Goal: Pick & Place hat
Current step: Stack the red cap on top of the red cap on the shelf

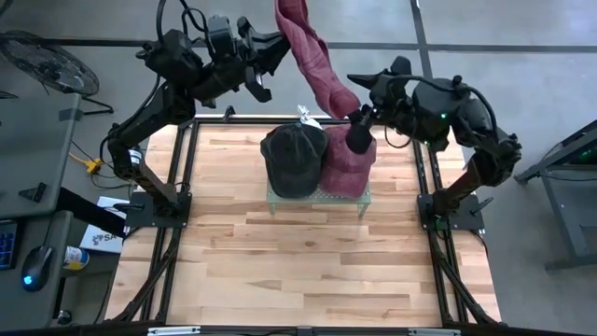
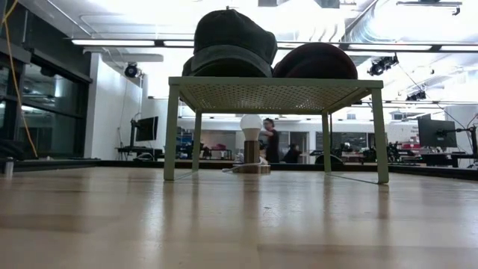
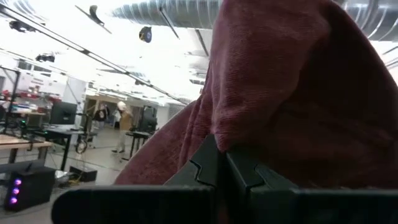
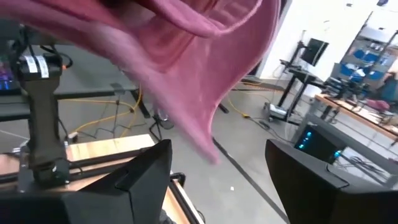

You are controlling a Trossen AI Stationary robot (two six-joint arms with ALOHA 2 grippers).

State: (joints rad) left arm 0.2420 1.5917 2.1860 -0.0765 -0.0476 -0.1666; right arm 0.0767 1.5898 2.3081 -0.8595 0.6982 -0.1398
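The red hat (image 1: 322, 65) is a soft knit one, and right now it is stretched out long. One end hangs up in the air behind the little green rack (image 1: 317, 199). The other end is in the air too; a separate red cap sits on the rack, just beside the dark cap (image 1: 294, 159).

The left end effector (image 1: 272, 49) is squeezed shut on the high end of the red hat. In the left wrist view its two dark fingers (image 3: 211, 168) press together with the red cloth bunched right at them.

The right end effector (image 1: 359, 131) is well above the rack, at the low end of the red hat. Its fingers (image 4: 146, 174) stand wide apart, and the red cloth hangs in front of them, not between them. So it has nothing in its grip.

It looks like the hat is being moved, with both ends up in the air, clear of the rack. Whether it is coming off the rack or going onto it, I cannot tell.

Next, the left arm would need to hand the hat over to the right one without dragging it over the dark cap and knocking it. The right end effector should close on the low end, and then the left one should let go.
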